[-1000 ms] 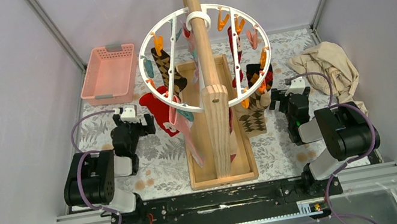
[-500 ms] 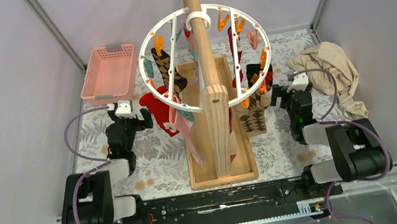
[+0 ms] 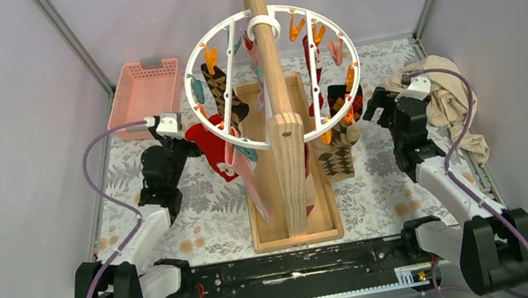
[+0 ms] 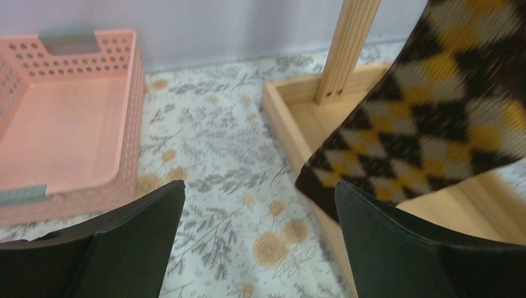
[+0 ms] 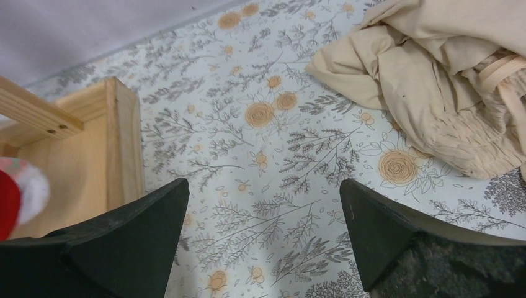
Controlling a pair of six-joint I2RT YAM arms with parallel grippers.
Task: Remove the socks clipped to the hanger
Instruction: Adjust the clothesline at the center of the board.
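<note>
The round white hanger [image 3: 197, 99] hangs on the wooden post [image 3: 254, 5] with orange, teal and pink clips. Clipped to it are a red sock [image 3: 209, 142], a pink sock [image 3: 253, 187] and argyle socks [image 3: 223, 95], [image 3: 337, 159]. My left gripper [image 3: 182, 140] is open and empty, just left of the red sock. In the left wrist view an argyle sock [image 4: 434, 118] hangs above the right finger. My right gripper [image 3: 383, 103] is open and empty, right of the right-hand argyle socks. A red sock's edge [image 5: 12, 195] shows at the far left of the right wrist view.
A pink basket [image 3: 145, 96] stands at the back left, also in the left wrist view [image 4: 62, 124]. A crumpled beige cloth [image 3: 447, 98] lies at the right, also in the right wrist view [image 5: 446, 93]. The wooden frame's tray base [image 3: 263, 234] sits mid-table.
Both arms have stretched out away from their bases and risen. The left gripper moved toward the red sock, the right gripper up beside the right-hand socks. The hanger and socks have not moved.
</note>
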